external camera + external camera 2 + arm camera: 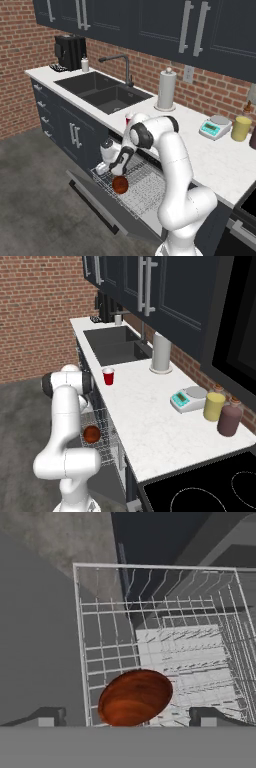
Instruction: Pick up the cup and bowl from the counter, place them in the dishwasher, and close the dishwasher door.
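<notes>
- On the far left of the counter (220,160) we see a black coffee machine (70,51), then a dark double sink (102,90) with its black tap (120,62).
- Below the sink end, the dishwasher door (100,207) lies folded down and open, its bar handle (92,206) facing the floor.
- Over the door sits the white wire rack (145,187), pulled out of the dishwasher (117,137).
- The bowl (136,697) is in the rack, tilted on its side near the middle of its front edge; we also spot it in the left base view (120,184).
- Our gripper (127,717) hangs just above the bowl with its two tips spread wide, one on each side, touching nothing.
- The cup (108,376) stands upright on the counter near the front edge, just right of the sink.
- Further right we find a paper towel roll (166,89), a teal-and-white kitchen scale (215,127), and a yellow jar (241,128).
</notes>
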